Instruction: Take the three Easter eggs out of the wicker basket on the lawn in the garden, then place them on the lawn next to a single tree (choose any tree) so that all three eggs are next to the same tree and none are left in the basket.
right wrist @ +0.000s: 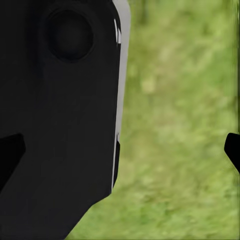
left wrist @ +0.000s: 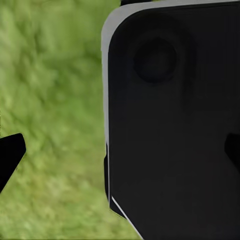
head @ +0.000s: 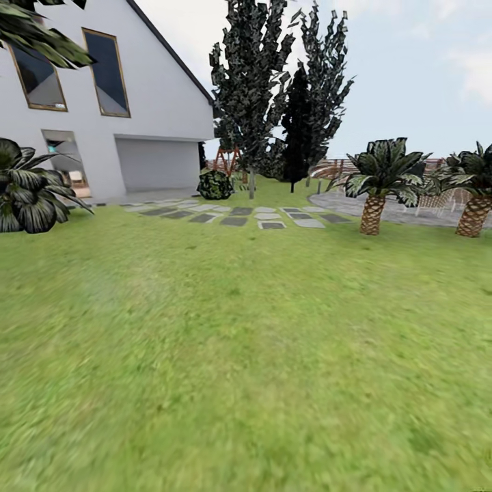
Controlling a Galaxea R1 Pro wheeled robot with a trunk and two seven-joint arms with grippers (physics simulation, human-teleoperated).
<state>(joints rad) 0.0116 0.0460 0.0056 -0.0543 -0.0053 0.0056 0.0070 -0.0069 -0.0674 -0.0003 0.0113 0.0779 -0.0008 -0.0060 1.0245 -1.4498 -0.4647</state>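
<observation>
Nearest in, each wrist view looks down on blurred grass past a big black robot panel [left wrist: 170,125], and each shows two dark fingertips [left wrist: 10,155] at opposite edges, set wide apart with nothing between them: left gripper [left wrist: 120,155] spread open, right gripper [right wrist: 120,152] spread open too. The head view gives what those lack: the lawn [head: 246,355], flat green, filling the lower two thirds of the frame. Beyond it, one run of grey stepping stones [head: 239,215] at centre, two short palms [head: 376,184] with scaly brown trunks at right. Farther back, upper centre, two tall trees with dark mottled crowns, a near-black conifer [head: 295,123] between them. One white house [head: 123,109] sits upper left.
</observation>
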